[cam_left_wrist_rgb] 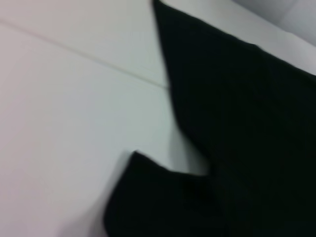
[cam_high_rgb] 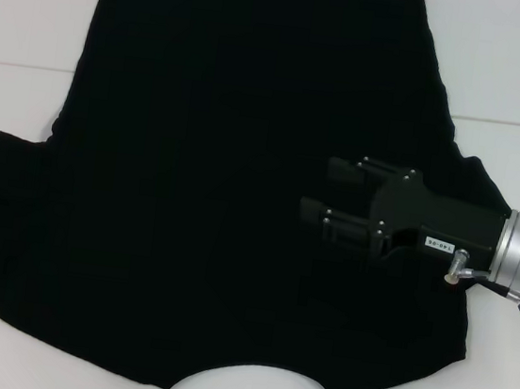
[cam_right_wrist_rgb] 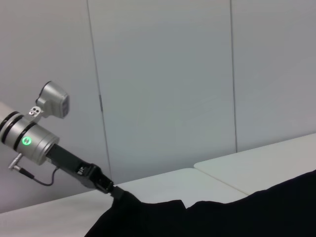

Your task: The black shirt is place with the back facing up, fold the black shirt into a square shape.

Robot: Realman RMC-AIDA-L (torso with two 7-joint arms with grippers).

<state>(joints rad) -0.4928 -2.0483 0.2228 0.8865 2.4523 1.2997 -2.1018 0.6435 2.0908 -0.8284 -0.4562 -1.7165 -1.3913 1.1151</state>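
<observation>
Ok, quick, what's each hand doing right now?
left hand: looks closed on the edge of the black shirt.
right hand: open over the shirt, holding nothing.

The black shirt [cam_high_rgb: 193, 196] runs past the head view's left edge; the right tool's [cam_high_rgb: 335, 204] fingertips vanish against its dark fabric.

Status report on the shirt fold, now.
Right end effector over the black shirt, its right half. Left end effector at the shirt's left edge. Shirt flat on the white table, unfolded, neckline nearest the robot. Nothing in the way.
</observation>
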